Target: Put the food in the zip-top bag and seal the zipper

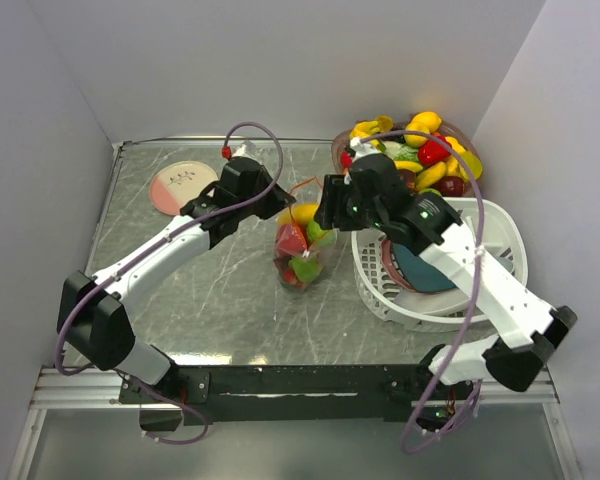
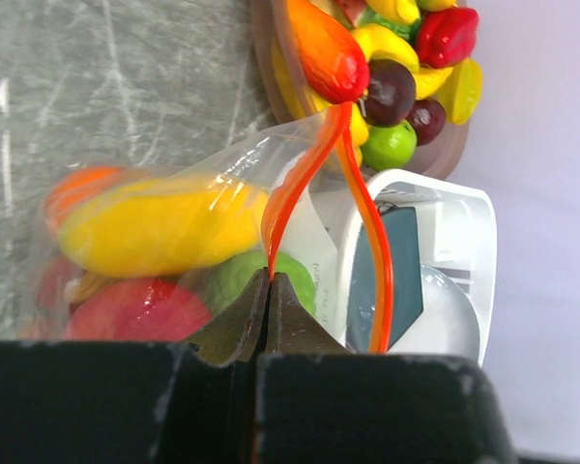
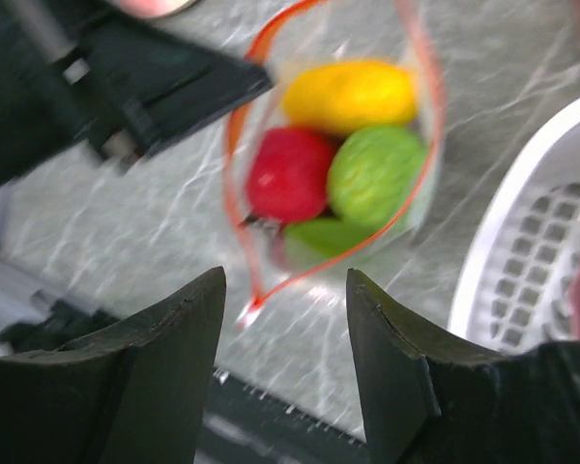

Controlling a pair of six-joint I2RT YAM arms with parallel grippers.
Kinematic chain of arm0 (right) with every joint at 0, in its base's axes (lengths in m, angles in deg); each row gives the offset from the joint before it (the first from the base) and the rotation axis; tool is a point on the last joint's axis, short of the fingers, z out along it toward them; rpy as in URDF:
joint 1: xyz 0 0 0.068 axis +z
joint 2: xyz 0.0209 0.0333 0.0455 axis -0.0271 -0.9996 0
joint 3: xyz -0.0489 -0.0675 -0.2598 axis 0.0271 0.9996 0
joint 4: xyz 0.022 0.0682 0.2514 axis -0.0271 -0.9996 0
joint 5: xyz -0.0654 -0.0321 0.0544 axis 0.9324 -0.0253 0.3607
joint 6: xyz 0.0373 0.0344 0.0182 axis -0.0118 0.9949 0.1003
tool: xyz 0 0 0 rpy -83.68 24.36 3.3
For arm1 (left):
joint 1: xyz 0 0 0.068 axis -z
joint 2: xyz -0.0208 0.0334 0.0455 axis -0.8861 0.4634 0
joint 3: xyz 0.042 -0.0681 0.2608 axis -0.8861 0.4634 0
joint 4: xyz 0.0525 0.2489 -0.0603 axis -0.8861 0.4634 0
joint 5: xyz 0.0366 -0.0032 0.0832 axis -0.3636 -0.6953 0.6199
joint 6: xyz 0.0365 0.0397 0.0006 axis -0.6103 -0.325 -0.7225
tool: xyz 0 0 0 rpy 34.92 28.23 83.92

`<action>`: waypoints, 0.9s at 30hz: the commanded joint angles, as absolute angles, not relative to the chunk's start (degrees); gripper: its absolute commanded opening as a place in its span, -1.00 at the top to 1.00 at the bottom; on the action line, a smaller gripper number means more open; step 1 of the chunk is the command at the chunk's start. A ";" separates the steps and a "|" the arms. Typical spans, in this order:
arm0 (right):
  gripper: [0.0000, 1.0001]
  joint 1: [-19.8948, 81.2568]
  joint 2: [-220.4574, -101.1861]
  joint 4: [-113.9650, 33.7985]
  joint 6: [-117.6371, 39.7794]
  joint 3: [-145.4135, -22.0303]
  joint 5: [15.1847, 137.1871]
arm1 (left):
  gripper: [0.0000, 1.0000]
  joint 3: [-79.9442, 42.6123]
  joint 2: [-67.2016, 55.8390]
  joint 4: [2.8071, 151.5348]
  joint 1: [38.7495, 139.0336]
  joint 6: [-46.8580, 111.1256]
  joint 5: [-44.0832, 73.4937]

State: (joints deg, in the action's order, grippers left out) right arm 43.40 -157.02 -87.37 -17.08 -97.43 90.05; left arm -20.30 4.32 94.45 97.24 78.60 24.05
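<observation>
Left gripper (image 2: 269, 290): your jaws are closed tight on the zipper (image 2: 304, 169), holding up one side of the bag (image 2: 237, 159) mouth.
Right gripper (image 3: 285, 285): jaws wide, holding nothing, directly above the open mouth.
Food (image 3: 290, 174): inside the bag, below your right fingers.
White basket (image 3: 532, 242): just right of the bag.
Table (image 3: 106, 222): shows to its left.

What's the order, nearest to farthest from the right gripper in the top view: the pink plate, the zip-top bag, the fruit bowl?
1. The zip-top bag, just below-left of the right gripper.
2. The fruit bowl, back right.
3. The pink plate, back left, beyond the other arm.
</observation>
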 commanded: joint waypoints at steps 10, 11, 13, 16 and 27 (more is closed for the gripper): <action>-0.04 43.83 -155.14 -89.58 -8.22 -89.12 75.48 | 0.98 -24.19 6.36 90.00 99.13 78.83 22.35; 0.02 43.83 -155.41 -89.85 -8.04 -89.04 74.96 | 0.98 -24.28 6.54 90.00 99.13 78.74 22.26; 0.05 43.74 -155.94 -90.11 -7.69 -88.86 74.78 | 0.98 -24.54 6.80 90.09 99.31 78.56 22.18; 0.10 43.83 -156.03 -90.20 -7.07 -87.90 75.47 | 0.98 -24.63 6.98 90.09 99.48 77.95 22.26; 0.14 43.39 -157.26 -88.71 -6.19 -86.40 76.62 | 0.98 -24.19 7.24 89.38 100.10 76.72 21.74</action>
State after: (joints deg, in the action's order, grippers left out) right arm 43.53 -156.97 -90.03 -6.76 -87.31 75.82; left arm -22.07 7.05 92.40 99.63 78.27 22.72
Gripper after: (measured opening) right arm 0.433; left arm 0.024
